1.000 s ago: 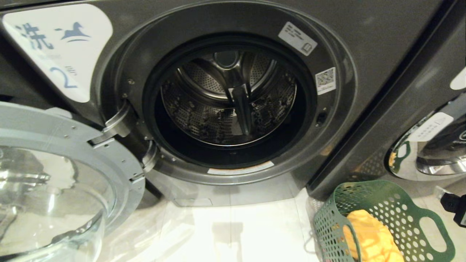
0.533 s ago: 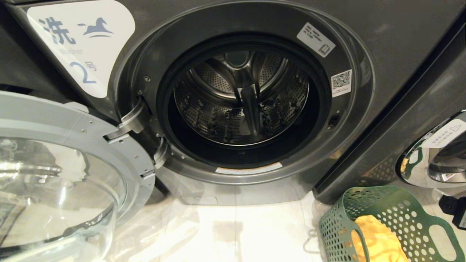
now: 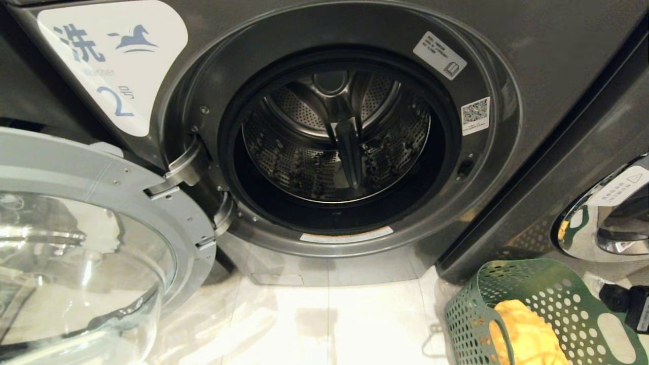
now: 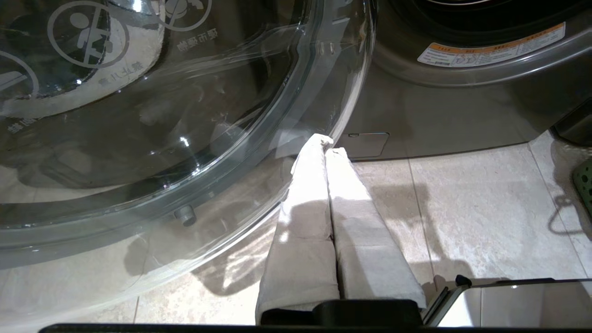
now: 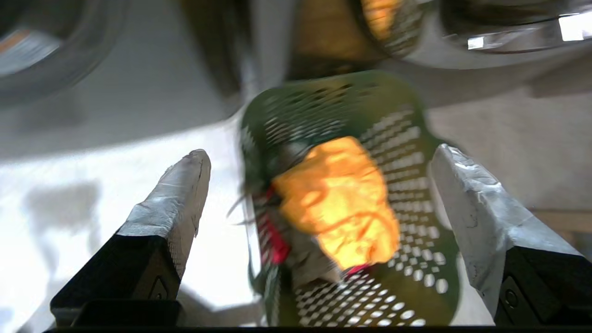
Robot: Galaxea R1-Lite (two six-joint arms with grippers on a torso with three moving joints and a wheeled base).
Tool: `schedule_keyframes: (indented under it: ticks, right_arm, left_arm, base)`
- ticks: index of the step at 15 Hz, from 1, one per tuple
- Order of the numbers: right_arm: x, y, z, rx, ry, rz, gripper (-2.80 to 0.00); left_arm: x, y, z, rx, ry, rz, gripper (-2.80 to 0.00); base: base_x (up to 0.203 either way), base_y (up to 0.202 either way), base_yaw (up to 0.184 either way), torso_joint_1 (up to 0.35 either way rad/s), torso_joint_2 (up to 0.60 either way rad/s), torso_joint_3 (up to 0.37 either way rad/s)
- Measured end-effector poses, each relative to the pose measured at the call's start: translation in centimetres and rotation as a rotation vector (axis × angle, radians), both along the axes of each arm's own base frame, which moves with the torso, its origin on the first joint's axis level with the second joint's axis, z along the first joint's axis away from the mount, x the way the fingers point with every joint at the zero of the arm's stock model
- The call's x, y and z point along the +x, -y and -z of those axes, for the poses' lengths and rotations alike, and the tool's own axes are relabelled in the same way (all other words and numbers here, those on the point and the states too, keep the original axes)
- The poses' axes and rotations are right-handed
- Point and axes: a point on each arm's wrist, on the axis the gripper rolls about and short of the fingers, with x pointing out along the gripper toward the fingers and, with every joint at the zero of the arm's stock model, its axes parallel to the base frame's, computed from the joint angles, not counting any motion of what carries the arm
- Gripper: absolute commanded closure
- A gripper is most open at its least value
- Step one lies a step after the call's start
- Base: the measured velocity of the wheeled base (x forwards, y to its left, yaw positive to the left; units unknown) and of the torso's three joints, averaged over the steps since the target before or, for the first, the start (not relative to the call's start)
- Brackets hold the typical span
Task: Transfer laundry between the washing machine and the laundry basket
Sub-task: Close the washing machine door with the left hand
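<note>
The dark grey washing machine (image 3: 557, 61), labelled "2", has its glass door (image 3: 101, 228) swung open to the left. Its drum (image 3: 334, 137) shows no laundry. The green perforated laundry basket (image 3: 552, 299) stands on the floor at the lower right and holds a yellow-orange garment (image 3: 527, 334). In the right wrist view my right gripper (image 5: 321, 152) hangs open above the basket (image 5: 407, 259). There the yellow-orange garment (image 5: 337, 199) lies on top of a red one (image 5: 277, 243) and a grey one (image 5: 307, 263). My left gripper (image 4: 329, 144) is shut and empty, low beside the door glass (image 4: 162, 115).
A neighbouring machine's chrome-rimmed door (image 3: 608, 218) sits right behind the basket. The open door fills the left side at floor level. Pale tiled floor (image 3: 329, 324) lies between door and basket. The black end of my right arm (image 3: 626, 304) shows at the right edge.
The whole head view shifted right early on, then held still. The black end of my right arm has edged inward towards the basket. The left gripper has stayed put.
</note>
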Motion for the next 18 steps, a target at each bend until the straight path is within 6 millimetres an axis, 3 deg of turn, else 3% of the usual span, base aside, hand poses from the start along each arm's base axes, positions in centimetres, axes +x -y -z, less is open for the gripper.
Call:
schedule_keyframes:
  ticks: [2,5,9,13,14,18]
  right_arm:
    - [-2.0,-0.1,0.3,0.024,-0.039,-0.145,-2.80]
    - [-5.7,-0.3,2.7,0.036,-0.096,-0.307,-2.80]
    - [-9.9,-0.3,6.5,0.017,-0.063,-0.311,-2.80]
    - [-11.7,-0.1,8.8,-0.022,0.009,-0.284,-2.80]
    - [-11.9,-0.1,8.9,-0.026,0.026,-0.284,0.00]
    - [-12.2,-0.1,9.0,-0.035,0.076,-0.274,0.00]
  left_arm:
    - [0.0,0.0,0.0,0.000,0.000,0.000,0.00]
    - [0.0,0.0,0.0,0.000,0.000,0.000,0.00]
    - [0.0,0.0,0.0,0.000,0.000,0.000,0.00]
    - [0.0,0.0,0.0,0.000,0.000,0.000,0.00]
    - [0.0,0.0,0.0,0.000,0.000,0.000,0.00]
    - [0.0,0.0,0.0,0.000,0.000,0.000,0.00]
  base:
    - [0.000,0.000,0.000,0.000,0.00,0.000]
    - [0.000,0.000,0.000,0.000,0.00,0.000]
    - [0.000,0.000,0.000,0.000,0.00,0.000]
    - [0.000,0.000,0.000,0.000,0.00,0.000]
    - [0.000,0.000,0.000,0.000,0.00,0.000]
    - [0.000,0.000,0.000,0.000,0.00,0.000]
